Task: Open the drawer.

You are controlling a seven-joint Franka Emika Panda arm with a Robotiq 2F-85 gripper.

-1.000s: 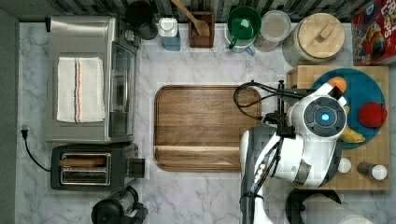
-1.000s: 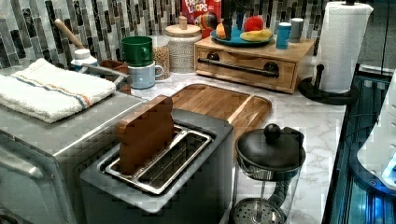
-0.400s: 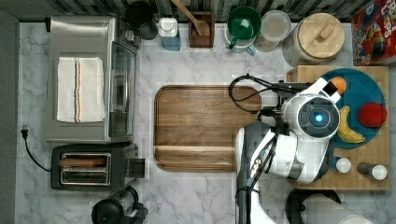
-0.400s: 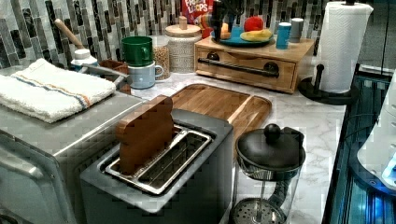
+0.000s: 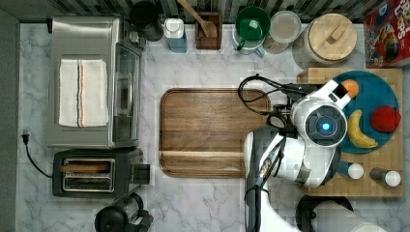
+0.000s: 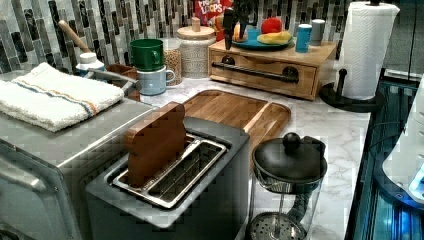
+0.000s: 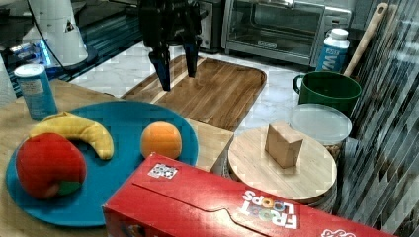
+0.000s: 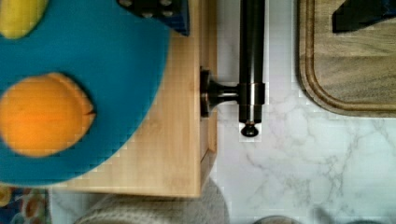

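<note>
The pincer (image 7: 175,66) hangs open and empty above the drawer's (image 6: 265,62) front edge. The handle (image 8: 251,60) apparently lies just below, its long axis crossing the finger gap.

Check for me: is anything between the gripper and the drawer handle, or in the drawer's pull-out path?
Nothing visible blocks either. The open gripper hangs above the black bar handle with clear air between. In front of the drawer lies bare marble counter; the wooden tray sits close, flat and low.
</note>
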